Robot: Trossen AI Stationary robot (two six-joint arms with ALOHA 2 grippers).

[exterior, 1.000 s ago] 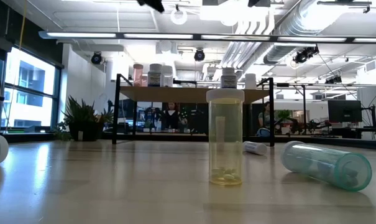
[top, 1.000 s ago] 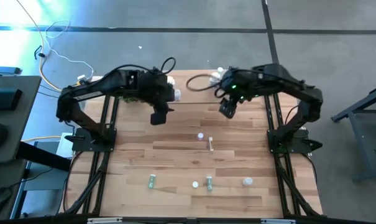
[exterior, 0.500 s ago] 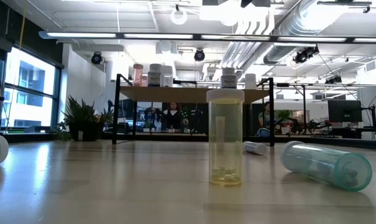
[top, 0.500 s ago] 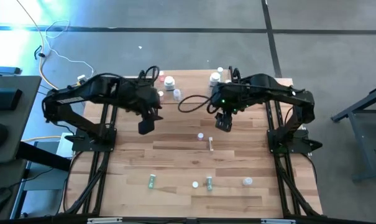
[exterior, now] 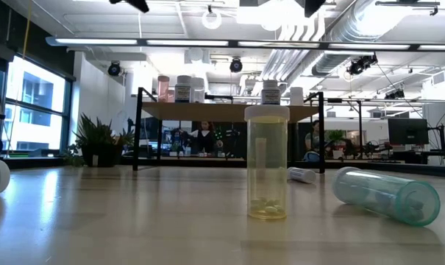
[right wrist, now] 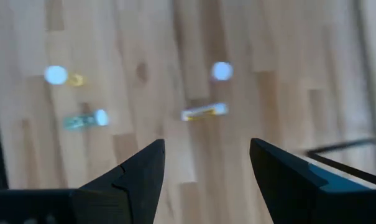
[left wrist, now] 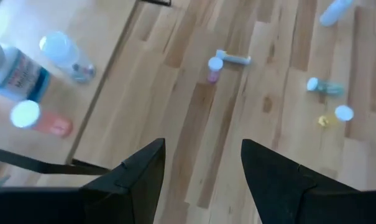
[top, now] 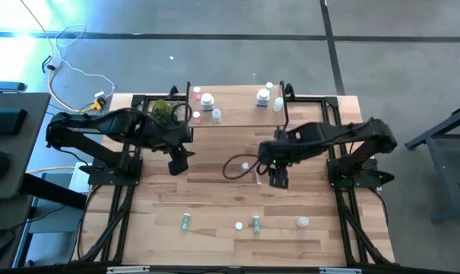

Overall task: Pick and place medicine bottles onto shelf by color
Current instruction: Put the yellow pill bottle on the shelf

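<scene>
So the counter (top: pixel 214 190) had six loose medicine bottles on it in the overhead shot. Two sat mid-counter: a small pink one with a white cap (top: pixel 245 166) and a slim white-capped vial lying flat (top: pixel 258 176) just beside it. Four more were strung along the near side: a green one lying down on the left (top: pixel 185 221), a small white-capped one (top: pixel 239 225), another green one (top: pixel 255 223) right next to that, and a paler one off to the right (top: pixel 302 222).

The shelf (top: pixel 237 114) stood along the far edge, and it already carried seven bottles: two small pink ones (top: pixel 196 92), a wider white jar (top: pixel 207 100), a clear one (top: pixel 215 116), another white jar (top: pixel 262 97) and two small white-capped ones (top: pixel 277 104). One small leafy plant (top: pixel 162 109) sat at its left end.

From counter height, one clear bottle with yellow pills (exterior: pixel 266 163) stood upright front and centre, with a teal-tinted one (exterior: pixel 386 194) lying on its side to the right.

The left pincer (top: pixel 177 161) hung over the counter just near of the shelf's left end, arm reaching in from the left, fingers (left wrist: pixel 144 180) spread apart and holding nothing. The right pincer (top: pixel 278 177) hovered mid-counter just right of the two middle bottles, arm bent in from the right, fingers (right wrist: pixel 141 174) wide apart and empty too.
</scene>
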